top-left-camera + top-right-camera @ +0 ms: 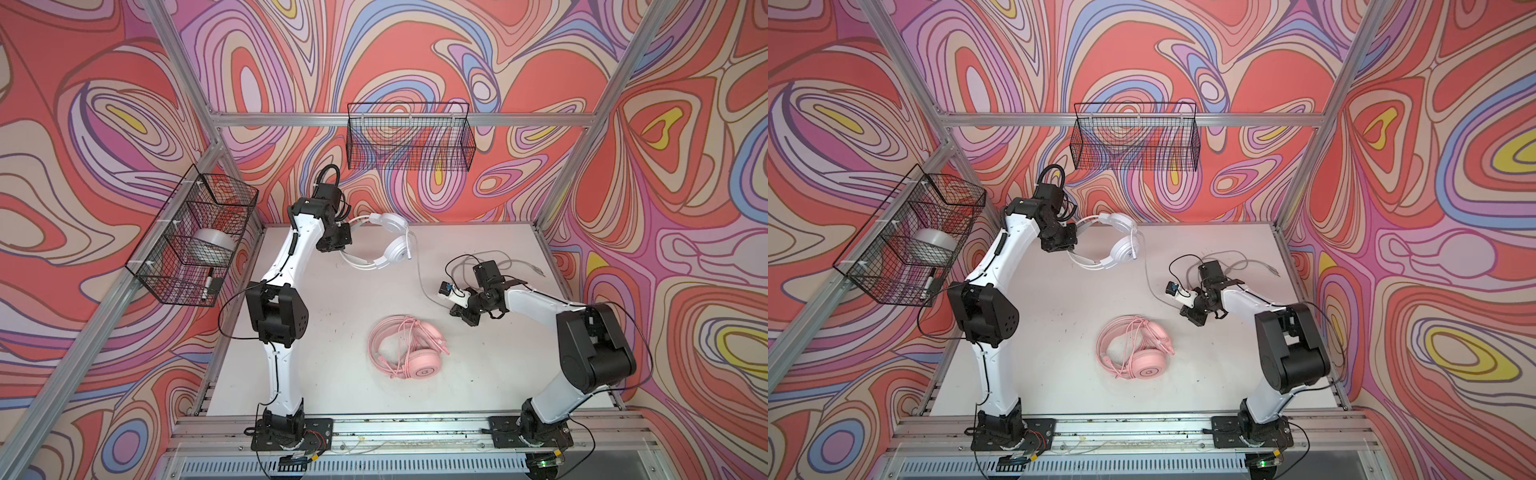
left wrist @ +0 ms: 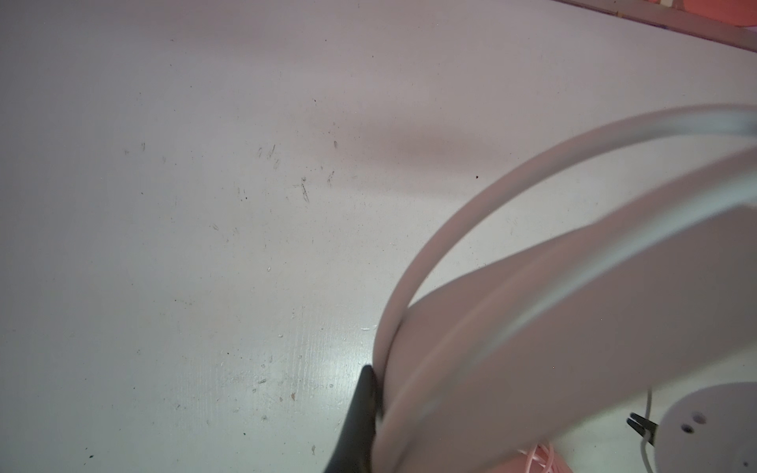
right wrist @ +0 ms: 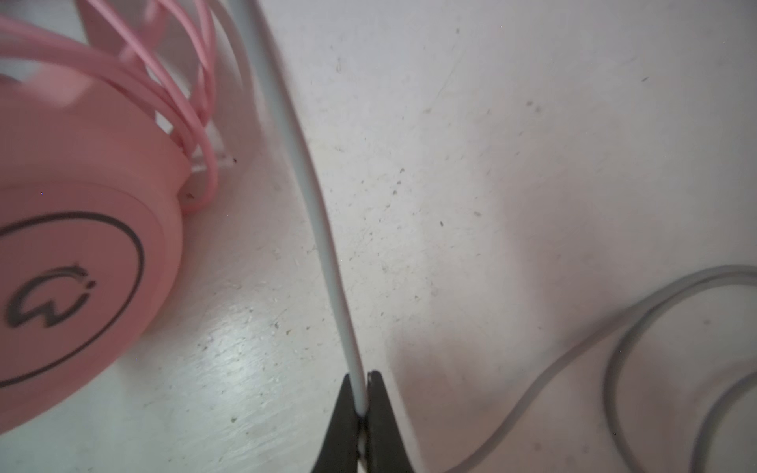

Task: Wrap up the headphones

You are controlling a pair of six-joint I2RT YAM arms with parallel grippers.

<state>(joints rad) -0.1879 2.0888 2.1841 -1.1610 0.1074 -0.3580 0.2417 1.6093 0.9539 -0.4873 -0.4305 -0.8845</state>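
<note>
Progress looks to be about half. The pink headset [image 1: 409, 347] lies flat near the middle of the counter [image 1: 332, 374], with its pink cable [image 3: 192, 102] looped in several turns over the band and cup. I judge that one finished. The white headset [image 1: 392, 245] is not yet wrapped: its grey-white cable [image 1: 420, 278] runs from the cup in one long open line, and no turns show around the band in either top view.

The left hand [image 1: 338, 245] is clenched on the white headset's band at the back of the counter. In the left wrist view one dark finger [image 2: 362, 405] presses against the edge of the band. The headset seems to be held up and tilted, with a cup hanging toward the front. Whether any part of it touches the counter I cannot tell.

The right hand [image 3: 364, 387] is closed on the grey-white cable part-way along its length, to the right of the counter's middle, and the cord passes straight between its two black tips. It is well apart from the white headset and near the pink one, which lies just beside the held stretch of cable in the right wrist view. The rest of the cord lies beyond the grip in slack loops [image 1: 509, 266] toward the back right, ending in the plug [image 1: 540, 272].

What is left, by my reading, is to bring the whole cable round the white headset.
</note>
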